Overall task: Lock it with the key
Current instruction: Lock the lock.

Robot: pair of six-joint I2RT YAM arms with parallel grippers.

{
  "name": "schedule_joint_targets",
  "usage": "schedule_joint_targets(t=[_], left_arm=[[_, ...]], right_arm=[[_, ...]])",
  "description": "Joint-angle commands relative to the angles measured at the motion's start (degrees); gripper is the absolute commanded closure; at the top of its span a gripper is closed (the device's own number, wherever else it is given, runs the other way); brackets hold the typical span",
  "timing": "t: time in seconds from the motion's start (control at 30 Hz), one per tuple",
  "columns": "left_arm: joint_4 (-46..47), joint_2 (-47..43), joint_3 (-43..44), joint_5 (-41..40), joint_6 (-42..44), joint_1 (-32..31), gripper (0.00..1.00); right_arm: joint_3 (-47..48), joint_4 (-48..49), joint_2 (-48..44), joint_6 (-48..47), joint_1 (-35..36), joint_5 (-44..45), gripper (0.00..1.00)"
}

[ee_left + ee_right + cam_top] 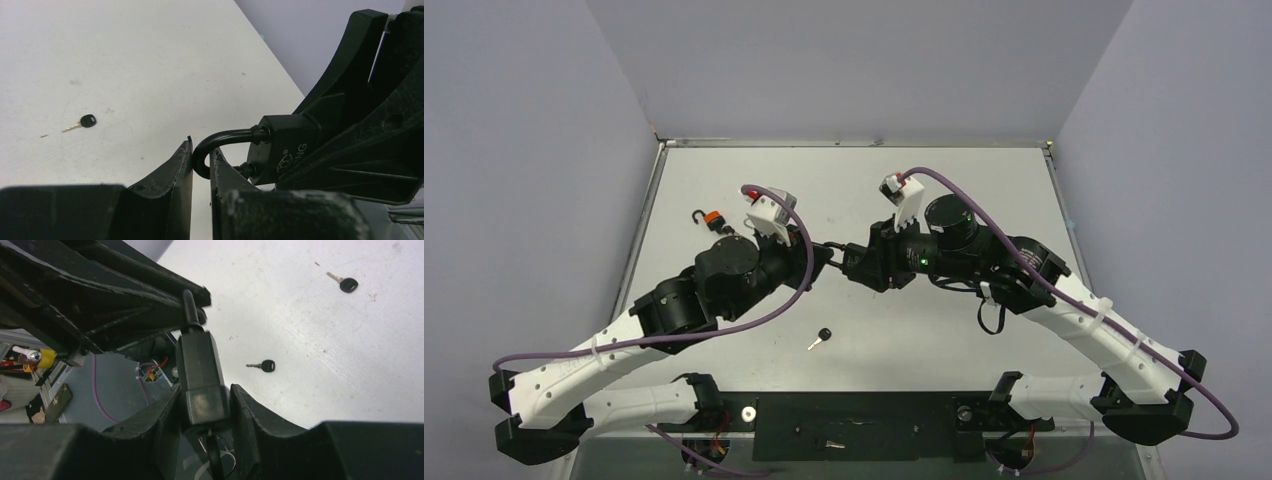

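Observation:
A black padlock (842,254) hangs above the table between both arms. My left gripper (201,150) is shut on the bend of its shackle (222,139). My right gripper (205,390) is shut on the padlock body (200,365), one finger on each flat side. A key with a black head (213,452) sticks out of the bottom of the body, between my right fingers. Both shackle legs reach the body (287,150); I cannot tell whether they are latched. The left gripper (822,250) and right gripper (861,262) meet nose to nose at mid-table.
A loose black-headed key (821,338) lies on the table in front of the grippers, also seen as the key (85,121) and key (265,365). Another key (345,284) lies farther off. A small orange padlock (710,217) with its shackle open lies at the back left.

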Motion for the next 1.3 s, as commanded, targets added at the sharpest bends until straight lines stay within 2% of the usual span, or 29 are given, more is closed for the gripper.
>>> schedule_joint_targets(t=[0.0, 0.17, 0.37, 0.5, 0.77, 1.27], left_arm=[[15.4, 4.2, -0.1, 33.7, -10.5, -3.5, 1.0], [19.8, 3.4, -1.2, 38.7, -15.1, -0.6, 1.0], [21.0, 2.2, -0.4, 38.4, -17.6, 1.9, 1.0], [24.9, 1.4, -1.1, 39.2, -20.7, 3.2, 1.0], [33.1, 2.0, -1.7, 42.7, -26.7, 3.1, 1.0], [38.8, 3.8, 0.2, 43.6, -29.8, 0.2, 1.0]], right_arm=[[1.0, 33.1, 3.1, 1.5, 0.3, 1.5, 1.0], [0.0, 33.3, 2.9, 1.4, 0.6, 2.0, 1.0], [-2.1, 32.9, 1.9, 1.3, 0.7, 3.0, 1.0], [-2.8, 32.9, 1.4, 1.4, 0.7, 3.3, 1.0], [-3.1, 33.7, 3.6, 2.8, 0.3, 5.1, 1.0], [-1.7, 35.0, 9.2, 5.0, -0.4, 8.2, 1.0]])
